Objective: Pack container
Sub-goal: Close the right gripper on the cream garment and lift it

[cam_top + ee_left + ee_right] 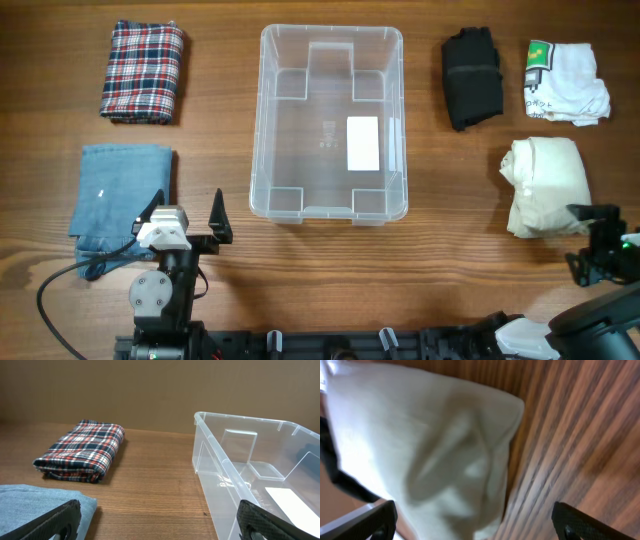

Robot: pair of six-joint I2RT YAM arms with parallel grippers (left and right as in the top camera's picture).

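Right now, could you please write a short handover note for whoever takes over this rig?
Left gripper: open, empty, beside the blue denim cloth.
Right gripper: open, at the cream garment, not closed on it.
Container: mid-table, nothing inside but its own white label.
Also outside it: plaid cloth, black garment, white printed shirt.
Done: nothing packed yet.
Left: all five folded items to go into the container.
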